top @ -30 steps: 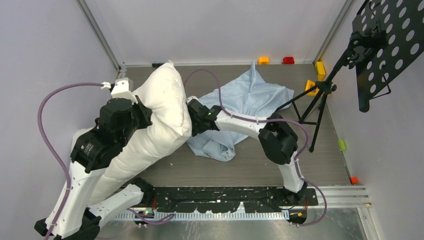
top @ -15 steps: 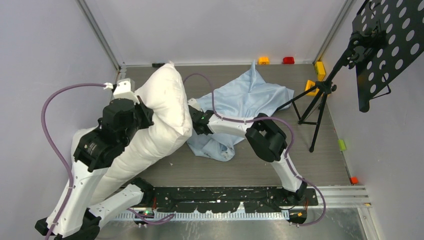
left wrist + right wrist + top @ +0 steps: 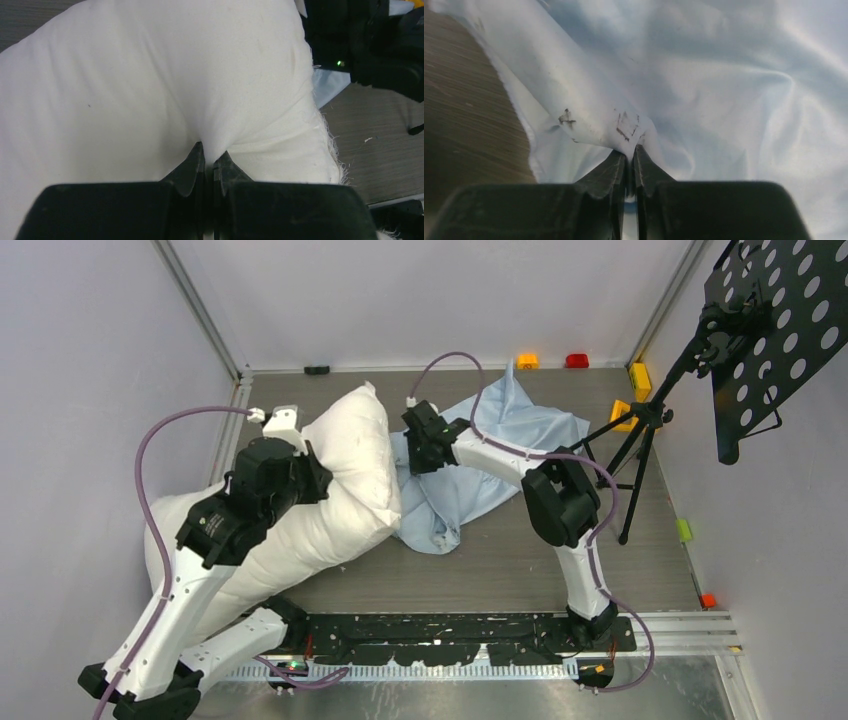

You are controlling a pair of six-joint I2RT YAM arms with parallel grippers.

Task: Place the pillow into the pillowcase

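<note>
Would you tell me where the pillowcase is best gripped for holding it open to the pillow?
Probably pinch the pillowcase at its free edge on the side facing the pillow, coming from above: the thin cloth lies wrinkled on the table, and a raised fold there pinches well, as the right gripper shows.

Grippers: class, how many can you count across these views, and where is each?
2. The left gripper pinches the white pillow; the right gripper pinches the blue pillowcase, just right of the pillow in the top view. None seems hidden.
</note>
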